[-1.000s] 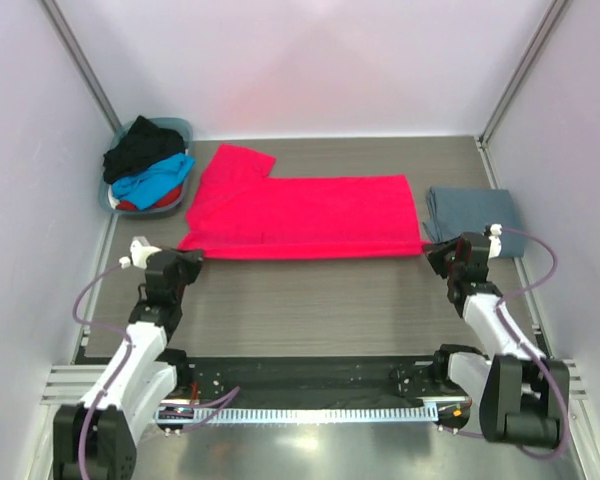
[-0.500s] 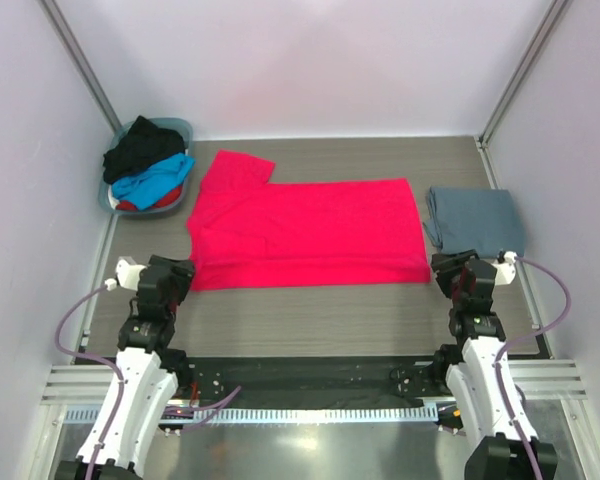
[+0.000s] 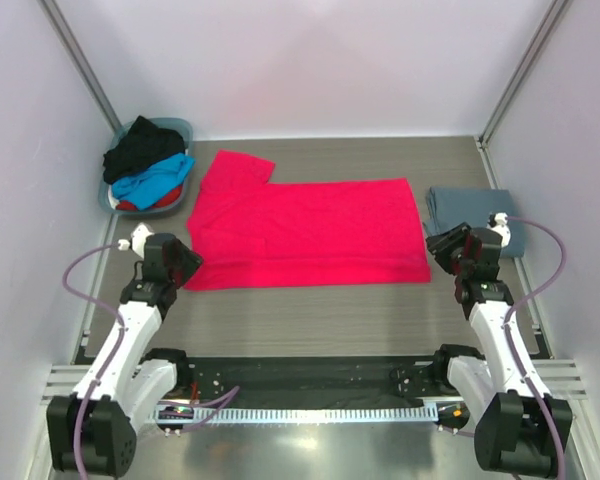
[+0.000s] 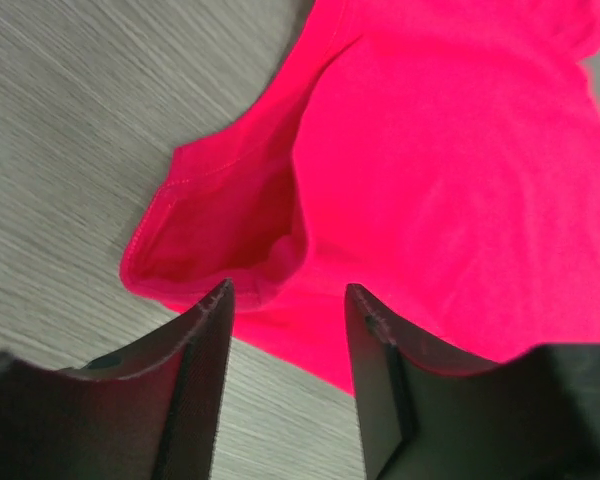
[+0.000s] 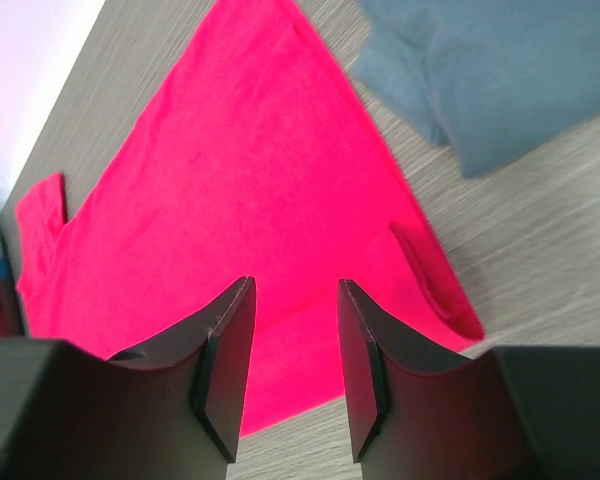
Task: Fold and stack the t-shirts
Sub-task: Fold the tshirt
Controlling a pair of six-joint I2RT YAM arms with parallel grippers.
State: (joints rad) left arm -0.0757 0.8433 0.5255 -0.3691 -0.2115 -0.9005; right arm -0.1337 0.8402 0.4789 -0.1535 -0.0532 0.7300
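A bright red-pink t-shirt (image 3: 310, 230) lies spread flat across the middle of the table, one sleeve toward the back left. My left gripper (image 3: 187, 264) is open at its near left corner. In the left wrist view the left gripper (image 4: 288, 300) is empty and a folded-over hem of the red-pink shirt (image 4: 430, 170) lies just beyond the fingertips. My right gripper (image 3: 439, 250) is open at the near right corner. In the right wrist view the right gripper (image 5: 292, 300) hovers empty over the red-pink shirt (image 5: 230, 190). A folded slate grey-blue shirt (image 3: 475, 218) lies at the right and also shows in the right wrist view (image 5: 490, 70).
A grey-blue basket (image 3: 176, 122) at the back left holds a black shirt (image 3: 140, 145), a bright blue shirt (image 3: 155, 178) and a red one (image 3: 145, 204). White walls with metal posts close in the table on three sides.
The red-pink shirt's near edge has come closer to the arms and now lies flat. Both grippers drew back, then swung forward again to the shirt's near corners.
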